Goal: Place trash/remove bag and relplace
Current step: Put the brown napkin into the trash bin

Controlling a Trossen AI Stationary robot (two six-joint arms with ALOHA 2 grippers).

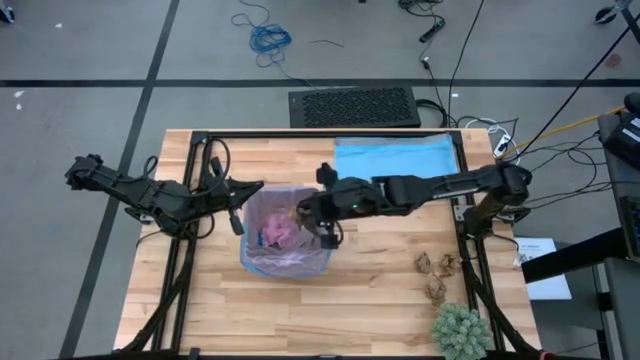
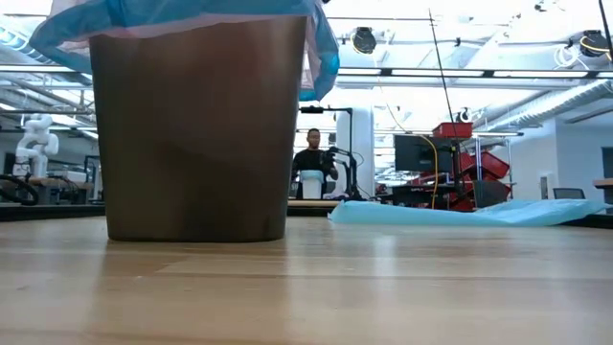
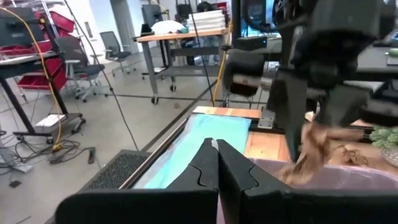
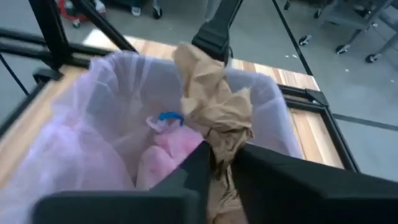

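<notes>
Right gripper [image 4: 214,163] pinches a brown paper wad [image 4: 214,102] above the bag [image 4: 93,124]; left gripper [image 3: 217,163], closed and empty, waits at its nine o'clock.

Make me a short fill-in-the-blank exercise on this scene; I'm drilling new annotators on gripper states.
1. The right gripper is shut on a crumpled brown paper ___.
2. It holds this over the ___-lined bin.
3. The left gripper, fingers shut, waits beside the bin's ___ rim as the high view shows it.
4. More wads lie on the table near the green ___.

Missing words: wad; bag; left; plant
</notes>
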